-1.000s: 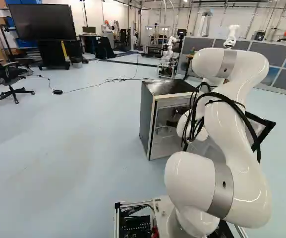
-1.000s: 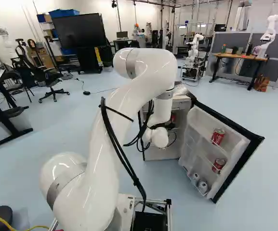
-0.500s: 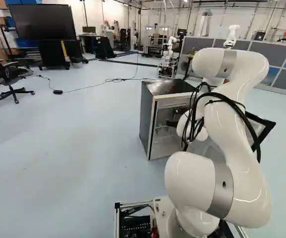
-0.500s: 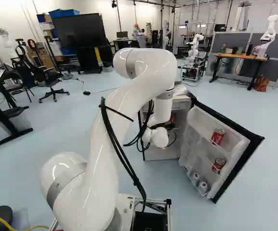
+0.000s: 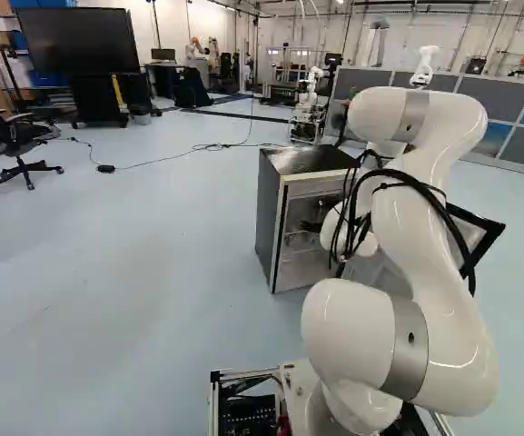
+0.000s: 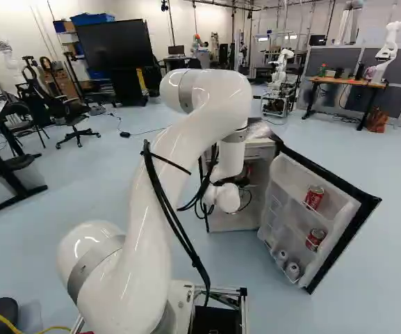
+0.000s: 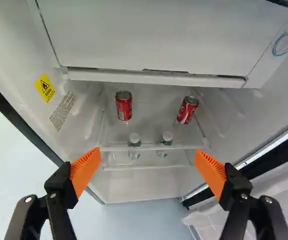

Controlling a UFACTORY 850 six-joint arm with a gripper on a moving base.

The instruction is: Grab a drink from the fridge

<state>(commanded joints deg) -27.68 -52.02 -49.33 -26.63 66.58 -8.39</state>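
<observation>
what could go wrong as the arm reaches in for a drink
The wide-open gripper might catch a side wall of the fridge going in. The two bottles stand close together, so grabbing one might knock the other. The open door is beside the arm, so a sideways swing could hit it.

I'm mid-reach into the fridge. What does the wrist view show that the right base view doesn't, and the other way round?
Wrist view only: two white-capped bottles, the yellow warning sticker and the orange pads of the open gripper.

Right base view only: two red cans and two pale cans in the door's racks, and the big screen.

Both: the fridge and its open door, only partly in the wrist view. The inside red cans are at most glimpsed from the base.
</observation>
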